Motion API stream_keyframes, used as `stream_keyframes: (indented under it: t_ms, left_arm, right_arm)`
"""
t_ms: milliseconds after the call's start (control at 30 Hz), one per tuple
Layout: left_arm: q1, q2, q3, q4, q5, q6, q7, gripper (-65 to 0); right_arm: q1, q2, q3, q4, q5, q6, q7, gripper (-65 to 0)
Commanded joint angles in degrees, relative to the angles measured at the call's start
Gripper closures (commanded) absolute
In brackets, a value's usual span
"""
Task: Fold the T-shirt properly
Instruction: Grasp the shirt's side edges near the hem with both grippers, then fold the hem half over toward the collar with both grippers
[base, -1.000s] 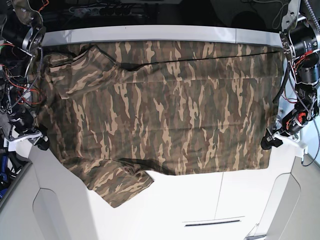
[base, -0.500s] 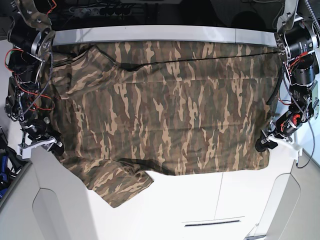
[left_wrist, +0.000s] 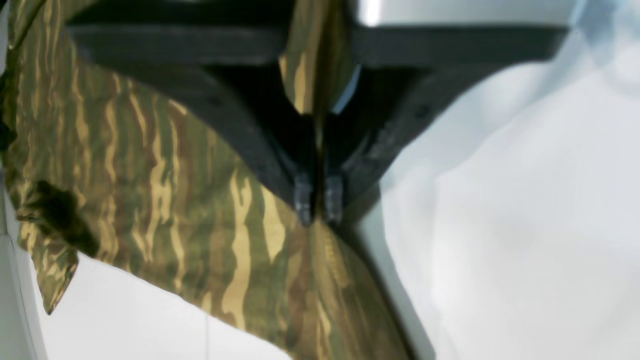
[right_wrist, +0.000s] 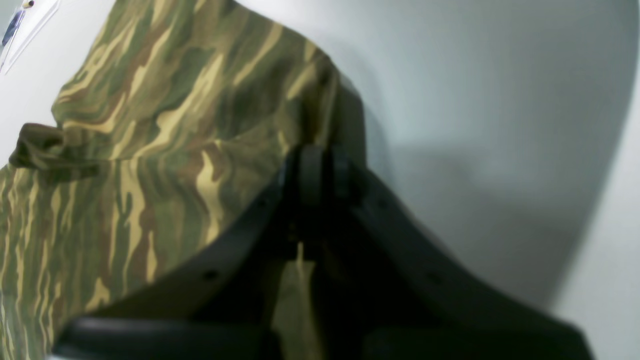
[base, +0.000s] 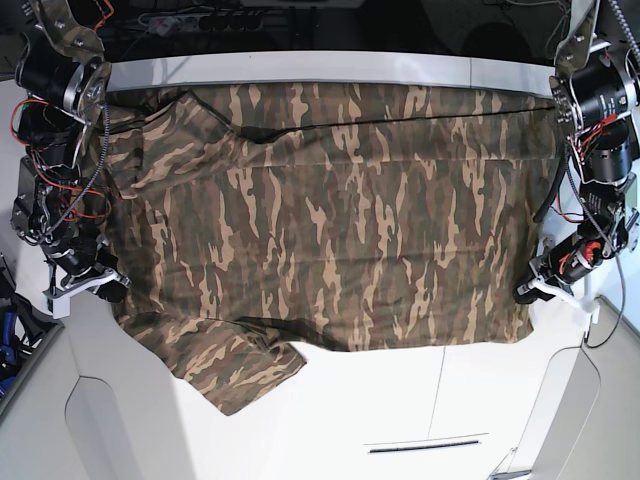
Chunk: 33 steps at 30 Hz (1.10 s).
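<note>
1. The T-shirt (base: 330, 220) lies spread flat and wide across the white bench (base: 400, 400), stretching between the two claws; one sleeve (base: 235, 365) sticks out past the shirt's near edge, on the right claw's side.

2. The left claw (left_wrist: 318, 200) is closed to a narrow slit with camouflage cloth pinched between its black fingertips (left_wrist: 303, 192); a strip of the fabric runs up between the fingers, and the rest of the shirt fans out below and to one side of it, with bare bench on the other side.

3. The right claw (right_wrist: 317, 172) is likewise clamped on an edge of the shirt; a sliver of cloth shows between its fingers, the shirt spreads away to one side of it, and plain bench lies on the other.

4. In the base view each claw sits at an opposite outer edge of the shirt, the left claw (base: 530, 288) near the hem corner and the right claw (base: 100, 285) close beside the sleeve.

5. Judged step: the grasp for the first fold is made; both edges are held, but the cloth is not yet lifted.

6. The next move likely calls for both claws to rise together and carry the near edge over the shirt towards the far edge; they should keep level and evenly spaced so the cloth stays taut and does not bunch; the loose sleeve may drag or fold askew, so it wants watching.
</note>
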<state>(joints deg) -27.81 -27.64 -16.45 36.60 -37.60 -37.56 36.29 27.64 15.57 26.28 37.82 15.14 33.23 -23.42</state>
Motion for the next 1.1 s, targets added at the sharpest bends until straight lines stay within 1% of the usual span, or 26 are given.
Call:
stream_keyframes:
  t_ms: [0, 133, 200, 333, 467, 567, 733, 867, 967, 1067]
  left_arm:
    - [-2.2, -1.1, -0.1, 0.8, -1.2, -2.3, -0.3, 0.0]
    - [-2.6, -1.1, -0.1, 2.0, -1.2, -2.4, 4.8, 0.0]
    - [-2.6, -1.1, -0.1, 3.0, -2.0, -2.4, 7.3, 0.0]
    - [-2.4, -1.5, -0.1, 6.1, -5.9, -2.4, 11.5, 0.0]
    - [-0.7, -2.9, -0.1, 11.4, -9.5, -2.4, 16.2, 0.0]
    - [1.8, -4.2, -0.1, 14.9, -9.6, -2.4, 16.7, 0.0]
    - [6.1, -5.8, -0.1, 21.4, -10.2, -2.4, 16.7, 0.0]
    - [10.0, -6.1, -0.1, 28.9, -10.2, -2.4, 16.9, 0.0]
    - [13.7, -7.0, -0.1, 34.2, -10.2, -2.4, 17.8, 0.0]
    - [17.2, -8.2, -0.1, 38.6, -10.2, -2.4, 18.0, 0.0]
  right_arm:
    - [1.5, 1.0, -0.1, 1.3, -0.1, 0.2, -1.4, 0.0]
    - [1.5, 1.3, -0.1, 3.0, 0.0, 0.2, -5.6, 0.0]
    - [1.4, 1.7, -0.1, 3.8, 2.0, 0.5, -7.4, 0.0]
    - [1.2, 2.9, -0.1, 6.5, 5.1, 1.2, -11.5, 0.0]
    - [0.2, 5.0, -0.1, 9.6, 9.8, 1.4, -15.7, 0.0]
    - [-1.7, 6.4, -0.1, 12.5, 13.6, 1.6, -18.1, 0.0]
    - [-5.2, 6.6, -0.1, 18.8, 17.4, 1.7, -20.8, 0.0]
    - [-8.7, 6.7, -0.1, 24.8, 18.8, 1.6, -22.7, 0.0]
    - [-12.2, 6.6, 0.0, 28.9, 20.5, 1.6, -23.6, 0.0]
    - [-15.3, 6.6, 0.0, 32.3, 20.9, 1.5, -23.6, 0.0]
